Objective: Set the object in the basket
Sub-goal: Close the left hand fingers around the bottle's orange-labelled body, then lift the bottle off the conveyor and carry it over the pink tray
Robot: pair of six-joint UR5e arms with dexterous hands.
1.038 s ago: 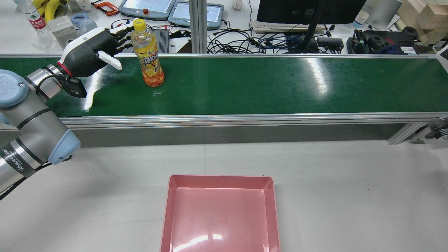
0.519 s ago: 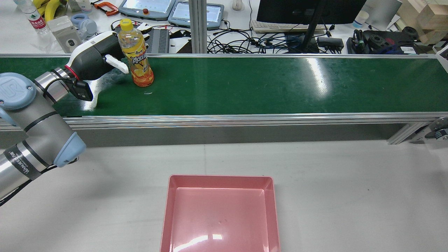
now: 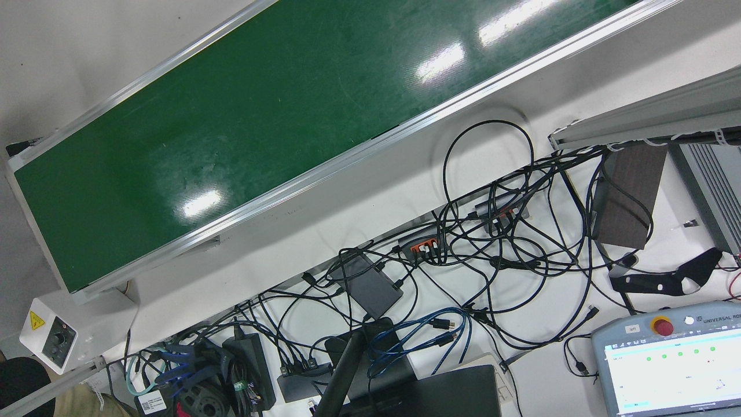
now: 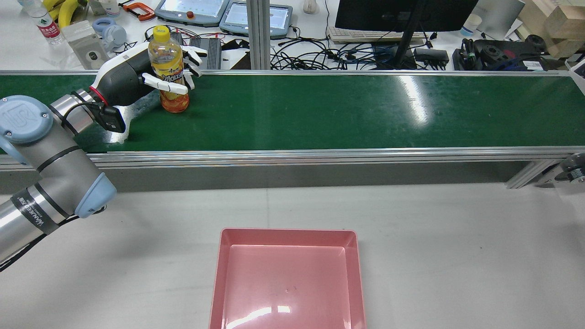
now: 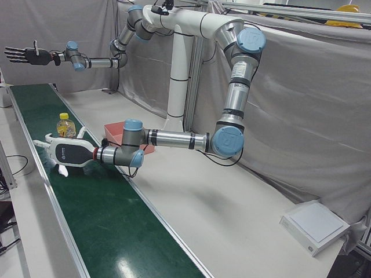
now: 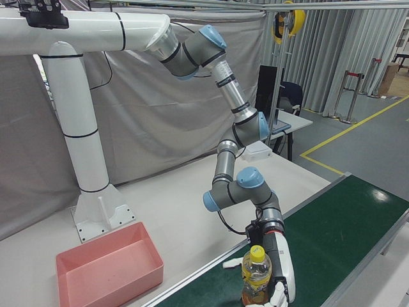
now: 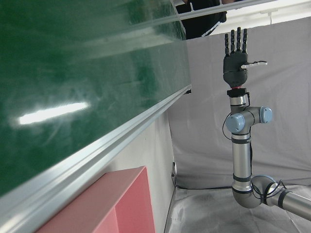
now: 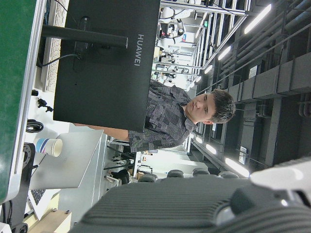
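A bottle (image 4: 170,68) of orange drink with a yellow cap stands upright on the green conveyor belt (image 4: 320,109), near its left end. My left hand (image 4: 128,77) reaches in from the left and cups it, thumb across the front of the label, fingers (image 4: 194,54) spread behind it, closing to grip it. The bottle (image 6: 257,275) and left hand (image 6: 281,262) also show in the right-front view, and the bottle (image 5: 65,125) and left hand (image 5: 66,152) in the left-front view. My right hand (image 5: 26,55) is raised high, open and empty. The pink basket (image 4: 288,231) sits empty on the grey table.
Behind the belt is a desk with a monitor (image 4: 402,13), cables (image 4: 329,57) and teach pendants (image 4: 192,10). The belt's metal rail (image 4: 320,155) separates it from the grey table. A control box (image 3: 49,339) sits at the belt's end.
The bottle has travelled left along the belt. My left hand has moved right and forward to meet it, and its thumb and fingers now surround the bottle.
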